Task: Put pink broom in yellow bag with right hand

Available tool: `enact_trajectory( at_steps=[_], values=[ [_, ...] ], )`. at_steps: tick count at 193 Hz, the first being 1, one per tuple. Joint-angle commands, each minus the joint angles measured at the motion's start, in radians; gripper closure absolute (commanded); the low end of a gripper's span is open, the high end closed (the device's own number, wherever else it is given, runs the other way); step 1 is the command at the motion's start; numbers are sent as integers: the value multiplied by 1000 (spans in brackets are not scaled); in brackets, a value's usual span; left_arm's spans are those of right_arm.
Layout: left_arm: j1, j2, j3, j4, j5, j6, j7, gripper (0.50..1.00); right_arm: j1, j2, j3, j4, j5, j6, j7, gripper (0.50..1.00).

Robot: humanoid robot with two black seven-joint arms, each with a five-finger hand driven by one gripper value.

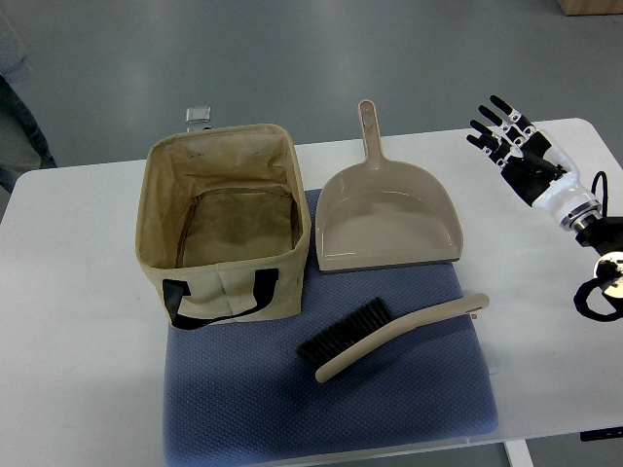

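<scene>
The broom is a pale pink-beige hand brush with dark bristles. It lies on the blue mat, handle pointing right. The bag is a tan open fabric box with black handles, standing at the mat's left back, empty inside. My right hand hovers over the table at the far right, well right and behind the broom. Its fingers are spread and hold nothing. The left arm does not show.
A beige dustpan lies on the mat behind the broom, handle pointing away. The white table carries everything. A dark cable loop hangs at the right edge. A metal clip sits behind the bag.
</scene>
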Motion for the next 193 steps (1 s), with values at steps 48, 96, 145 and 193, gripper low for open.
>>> enact_trajectory(
  at_steps=[48,96,145,193],
  values=[
    [1,0,0,1,0,-1,-1,500,2,0,4,0,0,-2,0,572],
    [1,0,-1,1,0,-1,-1,500,0,3,1,0,0,15,1,572],
    [1,0,-1,1,0,-1,-1,500,0,3,1,-1,0,31,1,572],
    [1,0,-1,1,0,0,-1,500,2,-3,1,-1,0,31,1,572]
  ],
)
